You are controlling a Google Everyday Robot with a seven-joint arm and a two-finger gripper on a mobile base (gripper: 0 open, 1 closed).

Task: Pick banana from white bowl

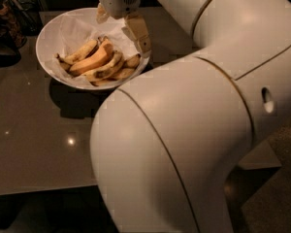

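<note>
Camera view: white two-finger gripper (122, 31) hangs over the far right rim of the large round white paper-lined bowl (47, 55).
Claw state: tan fingers (138, 32) spread apart, nothing held between them.
Banana: topmost yellow-orange banana (93, 59) lies mid-bowl on a pile of spotted bananas (111, 73).
Direction: down-left of the claw in the picture, close by.
Long axis: lower left to upper right.
Next move, likely: shift over the pile and close across that axis.

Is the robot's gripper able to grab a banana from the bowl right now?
Probably yes. The gripper hangs open just above the right side of the bowl, and the bananas lie uncovered right below it. Nothing sits between them.
</note>
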